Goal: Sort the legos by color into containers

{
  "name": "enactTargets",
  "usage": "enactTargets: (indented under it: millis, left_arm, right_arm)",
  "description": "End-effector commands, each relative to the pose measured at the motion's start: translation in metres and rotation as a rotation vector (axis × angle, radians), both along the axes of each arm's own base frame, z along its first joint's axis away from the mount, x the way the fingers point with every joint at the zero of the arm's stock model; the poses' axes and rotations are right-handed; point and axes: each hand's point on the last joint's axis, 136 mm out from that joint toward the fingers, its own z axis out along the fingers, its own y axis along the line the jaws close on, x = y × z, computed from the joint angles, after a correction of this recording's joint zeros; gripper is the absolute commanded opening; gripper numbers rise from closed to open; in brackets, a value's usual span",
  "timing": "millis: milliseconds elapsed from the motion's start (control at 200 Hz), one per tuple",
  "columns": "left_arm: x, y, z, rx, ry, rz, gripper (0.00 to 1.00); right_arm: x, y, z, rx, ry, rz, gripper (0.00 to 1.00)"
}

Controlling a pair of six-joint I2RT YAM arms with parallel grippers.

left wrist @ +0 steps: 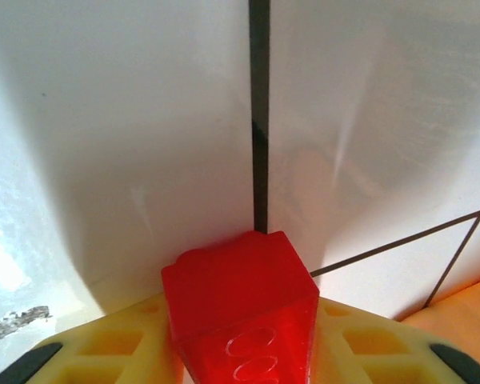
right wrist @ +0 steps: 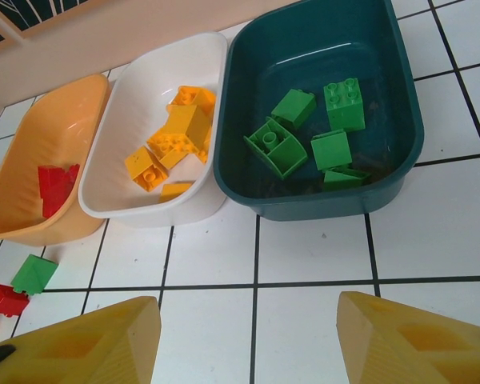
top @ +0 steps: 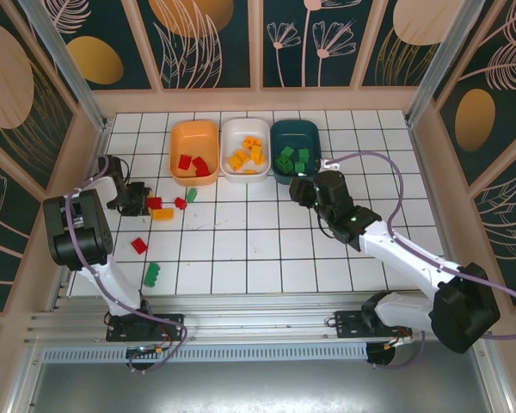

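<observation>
Now the left gripper (left wrist: 240, 346) is low over the white tiled table (left wrist: 120, 144). Its two yellow fingers (left wrist: 104, 348) are pinching a red brick (left wrist: 238, 292) between them, and the brick's bumpy side faces the camera. From the top, this gripper (top: 139, 200) is at the left side of the table, and the held brick is at its tip. A yellow brick (top: 162, 213) lies just beside it. A second red brick (top: 181, 203) and a green brick (top: 192, 194) lie a bit further right, near the orange tray (top: 195, 132). A third red brick (top: 138, 245) and a second green brick (top: 151, 274) lie closer to the arm bases. Three trays stand side by side at the far end of the table. The orange tray, on the left, has red bricks (top: 193, 163) in it. The white tray (top: 245, 127), in the middle, has yellow bricks (top: 245, 155). The teal tray (top: 295, 129), on the right, has green bricks (top: 294, 157). The right gripper (top: 302, 188) hangs just in front of the teal tray. Its fingers (right wrist: 88, 344) are spread wide apart with bare tiles showing between them.
</observation>
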Motion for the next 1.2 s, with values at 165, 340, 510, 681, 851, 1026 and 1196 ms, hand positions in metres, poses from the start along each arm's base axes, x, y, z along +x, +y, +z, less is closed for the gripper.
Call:
enactTargets:
  millis: [165, 340, 510, 681, 851, 1026, 1196]
  left_arm:
    - [0.026, 0.014, 0.052, 0.12, -0.204, -0.008, 0.26]
    - [0.047, 0.007, 0.11, 0.207, -0.354, -0.068, 0.26]
    - [0.092, -0.037, 0.145, 0.279, -0.461, -0.238, 0.27]
    - [0.124, -0.073, 0.127, 0.229, -0.482, -0.335, 0.26]
    - [0.144, -0.094, 0.105, 0.234, -0.466, -0.43, 0.29]
    - [0.153, -0.106, 0.118, 0.267, -0.525, -0.491, 0.4]
    - [0.155, -0.116, 0.148, 0.305, -0.592, -0.552, 0.73]
  right_arm:
    - [-0.003, -0.007, -0.002, 0.005, -0.001, -0.03, 0.61]
    - [-0.003, -0.004, -0.001, 0.012, -0.002, -0.022, 0.61]
    - [-0.003, 0.004, -0.002, 0.006, 0.007, -0.009, 0.6]
    - [-0.005, 0.012, -0.007, -0.005, 0.018, -0.001, 0.6]
    - [-0.01, 0.021, -0.012, -0.031, 0.035, 0.017, 0.6]
    - [-0.013, 0.022, -0.012, -0.032, 0.035, 0.021, 0.61]
    - [-0.014, 0.027, -0.011, -0.033, 0.032, 0.037, 0.61]
